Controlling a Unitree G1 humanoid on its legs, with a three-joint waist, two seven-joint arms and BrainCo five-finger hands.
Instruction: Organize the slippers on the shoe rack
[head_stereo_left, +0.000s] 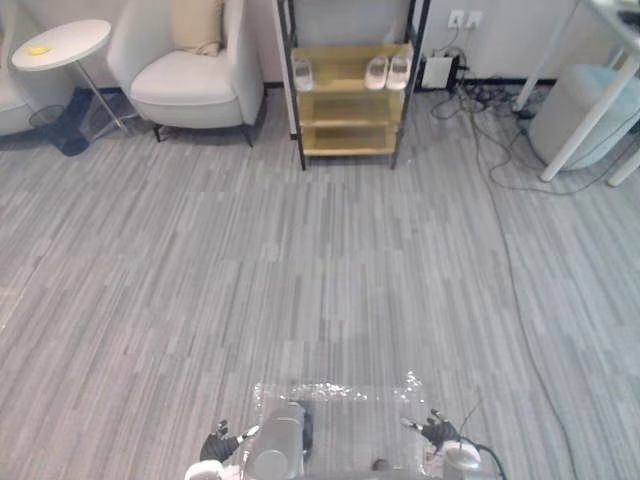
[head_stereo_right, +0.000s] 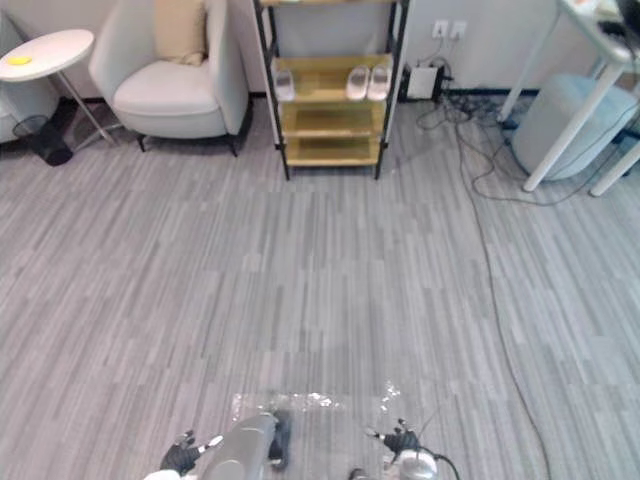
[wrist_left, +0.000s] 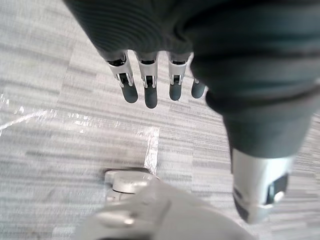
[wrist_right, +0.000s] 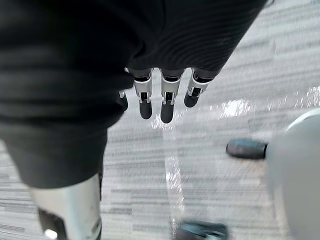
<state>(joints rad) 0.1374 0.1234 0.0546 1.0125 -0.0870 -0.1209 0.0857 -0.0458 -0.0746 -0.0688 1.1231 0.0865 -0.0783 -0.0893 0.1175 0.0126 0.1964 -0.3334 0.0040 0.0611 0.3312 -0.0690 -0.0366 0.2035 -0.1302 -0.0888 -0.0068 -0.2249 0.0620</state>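
Observation:
The wooden shoe rack with a black frame stands far ahead by the back wall. On one of its shelves a pair of white slippers rests at the right and a single white slipper at the left. The two lower shelves look bare. My left hand and right hand hang low near my body, far from the rack. In the wrist views the left hand and the right hand have straight fingers over the grey floor and hold nothing.
A white armchair and a round side table stand left of the rack. Cables trail over the floor at the right, near a white table leg and a grey pouf. Grey plank floor stretches between me and the rack.

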